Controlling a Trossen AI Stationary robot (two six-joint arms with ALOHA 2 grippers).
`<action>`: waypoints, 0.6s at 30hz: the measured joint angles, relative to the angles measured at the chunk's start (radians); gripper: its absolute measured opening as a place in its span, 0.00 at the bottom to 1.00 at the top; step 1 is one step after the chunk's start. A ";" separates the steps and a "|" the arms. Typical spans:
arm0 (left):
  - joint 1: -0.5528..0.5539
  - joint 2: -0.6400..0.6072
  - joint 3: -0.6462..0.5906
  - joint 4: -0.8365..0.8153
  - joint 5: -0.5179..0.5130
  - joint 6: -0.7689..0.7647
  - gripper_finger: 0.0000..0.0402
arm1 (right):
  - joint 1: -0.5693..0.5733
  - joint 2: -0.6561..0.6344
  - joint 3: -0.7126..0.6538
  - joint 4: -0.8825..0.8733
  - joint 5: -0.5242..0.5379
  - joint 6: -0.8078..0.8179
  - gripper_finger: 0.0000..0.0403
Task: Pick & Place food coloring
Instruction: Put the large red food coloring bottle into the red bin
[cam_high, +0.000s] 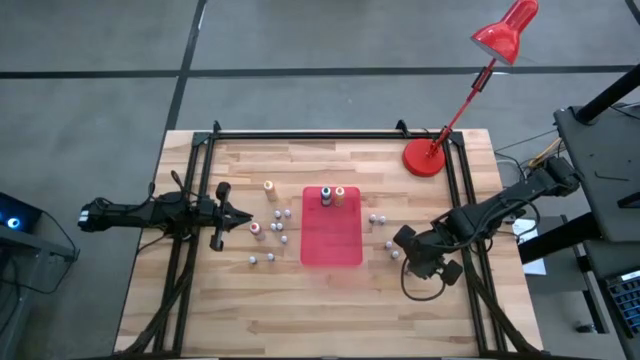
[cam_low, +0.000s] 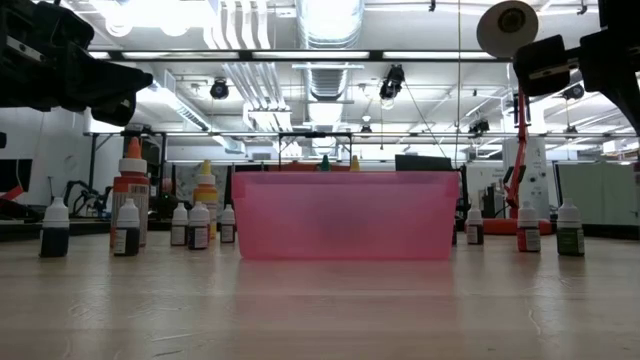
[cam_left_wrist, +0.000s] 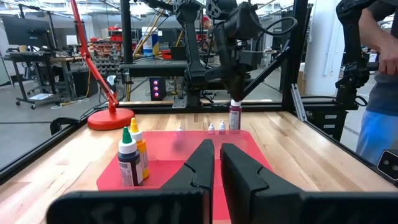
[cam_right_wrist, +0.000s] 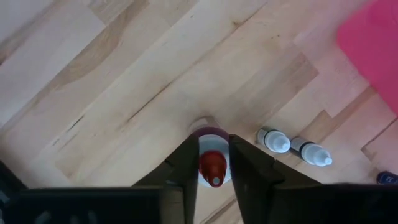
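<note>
Food coloring bottles (cam_high: 270, 257) stand scattered over the wooden table (cam_high: 200, 300) on both sides of a red bin (cam_high: 331, 245) at its middle. Nearest, left of the bin's near corner, two white-capped bottles stand side by side. At the near right, just beyond the bin's right edge, the right gripper (cam_right_wrist: 213, 155) points straight down with its two fingers closed narrowly on the neck of a red-capped bottle (cam_left_wrist: 235, 117) with a dark maroon body. The bottle is upright, and whether its base touches the wood I cannot tell. Just beside it, towards the bin, two small white-capped bottles (cam_right_wrist: 273, 140) stand on the wood, clear of the fingers. A little farther back, left of the bin, a loose cluster of small bottles (cam_high: 276, 226) stands close together, one of them red. The left gripper (cam_high: 243, 217) hangs above the table just left of that cluster, pointing right towards the bin, its fingers pressed together on nothing. Across the bin at about the same depth, a pair of pale-capped bottles (cam_high: 377, 218) stands near its right edge. Inside the bin, at its far end, a dark bottle with a green cap (cam_left_wrist: 128, 163) and an orange bottle with a yellow cap (cam_left_wrist: 142, 155) stand upright and touching. Farther left on the bare wood an orange bottle (cam_high: 269, 187) stands alone. In the far right corner is the round base of a red desk lamp (cam_high: 424, 157), its arm slanting up and away. Beyond the table's right side a person in blue trousers (cam_left_wrist: 380, 118) stands.
</note>
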 joint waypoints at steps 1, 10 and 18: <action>0.000 0.000 0.000 0.000 0.000 0.000 0.01 | 0.000 0.000 -0.001 0.000 0.000 0.003 0.23; 0.000 0.000 0.000 0.000 0.000 0.000 0.01 | 0.000 0.002 -0.005 -0.011 0.007 0.014 0.40; 0.000 0.000 0.000 0.000 0.000 0.000 0.01 | 0.000 -0.001 -0.004 -0.037 0.006 0.014 0.48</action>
